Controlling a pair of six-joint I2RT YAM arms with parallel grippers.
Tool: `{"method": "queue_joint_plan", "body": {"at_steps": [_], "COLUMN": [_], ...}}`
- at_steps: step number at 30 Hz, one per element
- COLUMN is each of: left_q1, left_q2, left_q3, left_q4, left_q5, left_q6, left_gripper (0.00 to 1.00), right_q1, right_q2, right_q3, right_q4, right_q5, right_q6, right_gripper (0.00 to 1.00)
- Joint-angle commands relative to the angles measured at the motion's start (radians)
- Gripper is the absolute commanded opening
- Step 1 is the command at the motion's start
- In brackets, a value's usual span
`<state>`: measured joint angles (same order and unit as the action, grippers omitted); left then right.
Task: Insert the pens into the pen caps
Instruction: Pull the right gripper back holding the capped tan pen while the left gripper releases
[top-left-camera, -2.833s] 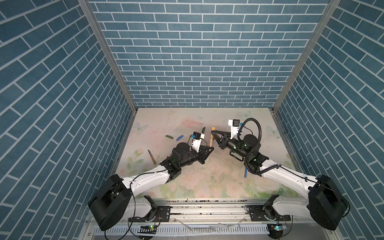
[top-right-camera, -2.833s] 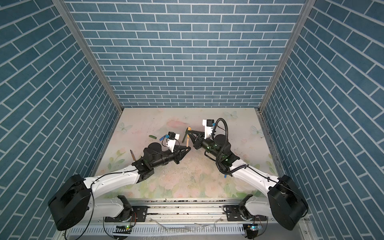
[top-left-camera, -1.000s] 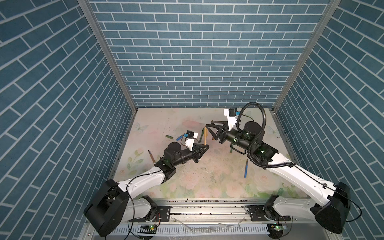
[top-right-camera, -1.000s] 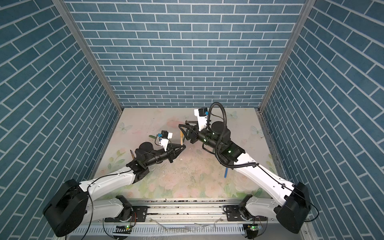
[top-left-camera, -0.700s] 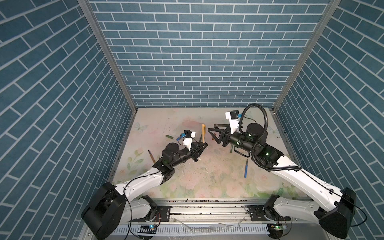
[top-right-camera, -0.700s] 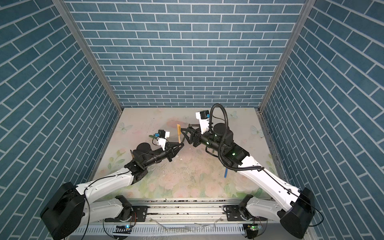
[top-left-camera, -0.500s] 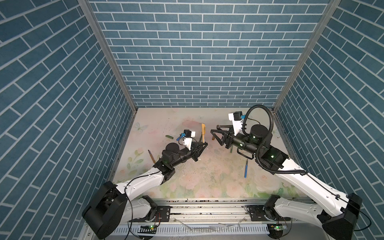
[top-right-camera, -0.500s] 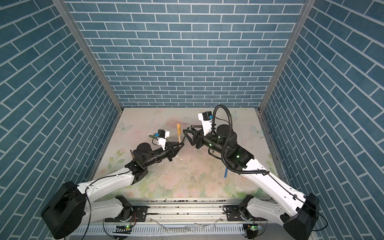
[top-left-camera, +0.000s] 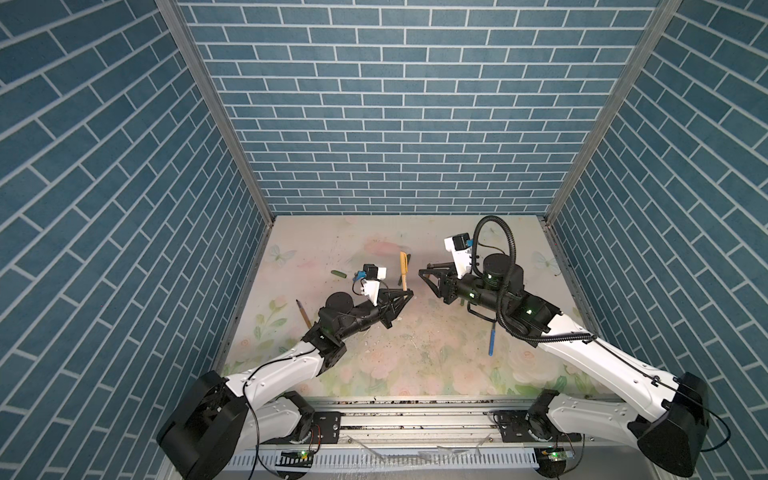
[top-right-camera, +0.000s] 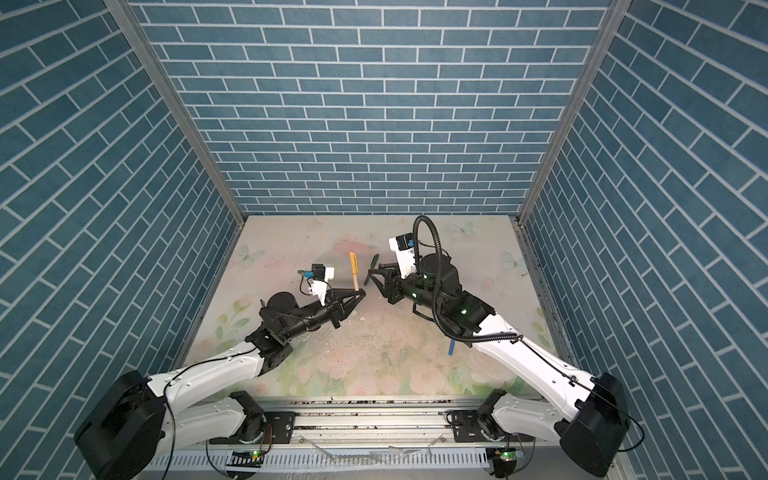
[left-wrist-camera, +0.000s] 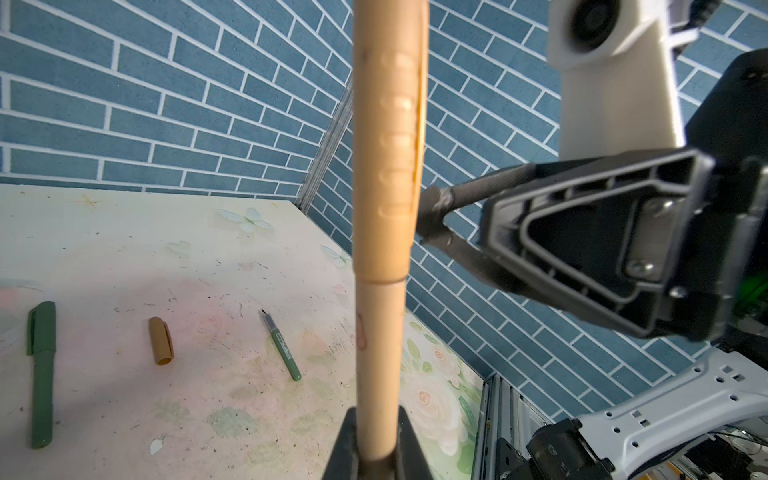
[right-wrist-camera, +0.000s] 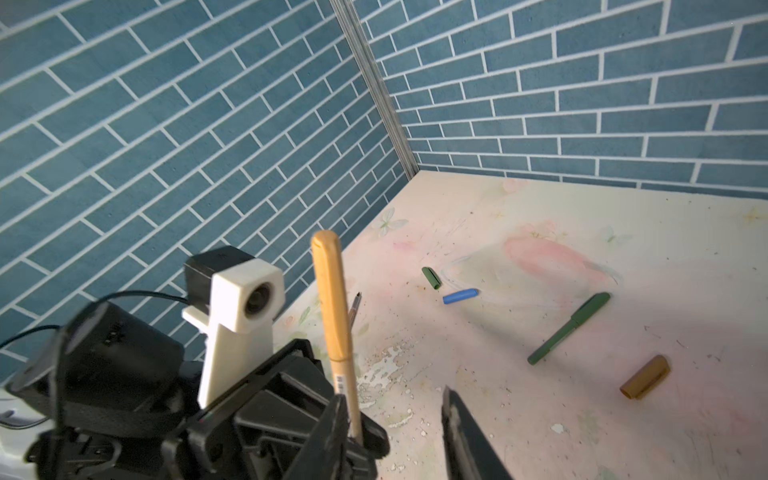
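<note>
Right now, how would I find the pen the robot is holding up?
Look at the flowery table, then the left gripper near its middle. The tan pen stands upright in it, its cap on; the other pens lie flat.

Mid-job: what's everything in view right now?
tan pen: 1, tan, capped, held upright
capped green pen: 1, green, on table
uncapped green pen: 1, green, on table
blue pen: 1, blue, by right arm
brown pen: 1, brown, near left wall
green cap: 1, green, on table
blue cap: 1, blue, beside green cap
amber cap: 1, amber, on table
left gripper: 1, black, shut on tan pen
right gripper: 1, black, open, empty
</note>
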<state>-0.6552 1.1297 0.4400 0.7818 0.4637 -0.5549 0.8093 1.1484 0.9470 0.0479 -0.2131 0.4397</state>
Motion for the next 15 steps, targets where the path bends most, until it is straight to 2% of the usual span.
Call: {"method": "queue_joint_plan", "body": {"at_steps": [1, 15], "left_q1": [-0.001, -0.001], "left_q2": [-0.023, -0.005], "left_q3": [-0.027, -0.024], "left_q4": [0.018, 0.04], "left_q5": [-0.014, 0.017], "left_q6": [-0.019, -0.039], "left_gripper": [0.0, 0.0], "right_q1": [0.002, 0.011], "right_q2": [-0.006, 0.143], "right_q3": [-0.02, 0.041], "right_q4": [-0.012, 0.097], "right_q5": [0.016, -0.226], "right_q6": [0.01, 0.045], "right_gripper": [0.39, 0.43]}}
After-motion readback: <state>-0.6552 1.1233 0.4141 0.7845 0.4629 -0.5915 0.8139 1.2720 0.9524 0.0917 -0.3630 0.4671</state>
